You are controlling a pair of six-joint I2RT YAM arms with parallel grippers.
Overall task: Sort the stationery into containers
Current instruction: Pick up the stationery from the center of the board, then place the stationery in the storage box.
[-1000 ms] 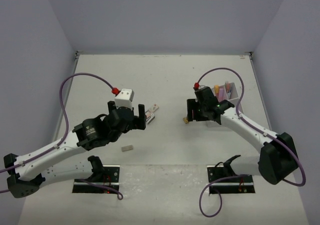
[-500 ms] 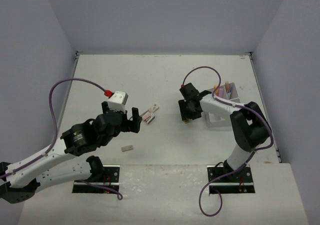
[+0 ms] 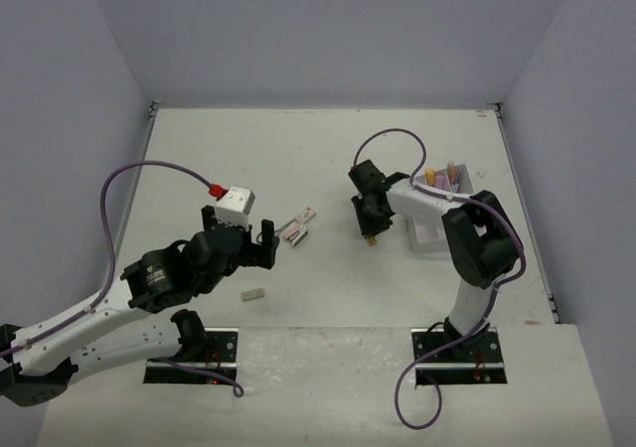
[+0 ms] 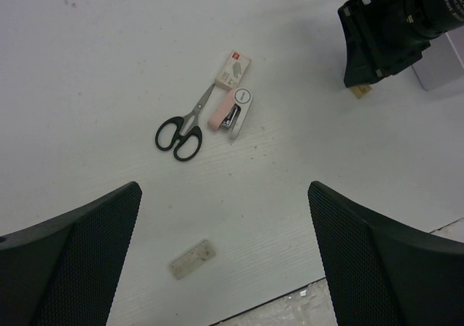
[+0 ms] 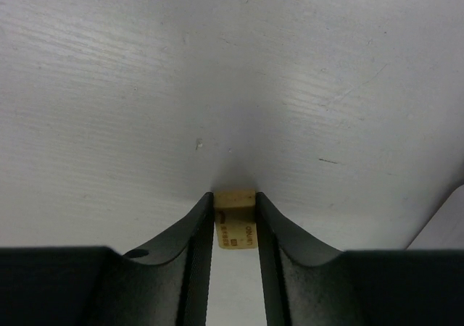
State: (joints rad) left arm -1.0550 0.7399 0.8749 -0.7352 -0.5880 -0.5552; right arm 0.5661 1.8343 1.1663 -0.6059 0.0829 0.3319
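Observation:
My right gripper is shut on a tan block eraser at the table surface, left of the white tray; the eraser also shows in the top view. Pink and orange markers stand in the tray. My left gripper is open and empty, held above the table. Ahead of it lie black-handled scissors, a pink stapler and a small boxed eraser. A grey block eraser lies under the open jaws, also seen from the top.
The tray's corner shows in the right wrist view at the lower right. The table's near edge runs just behind the grey eraser. Purple cables loop above both arms. Walls close in the table on three sides.
My right arm has folded in and its gripper has shifted slightly left, coming down and closing on the tan eraser. My left gripper has drawn back only slightly to the left.

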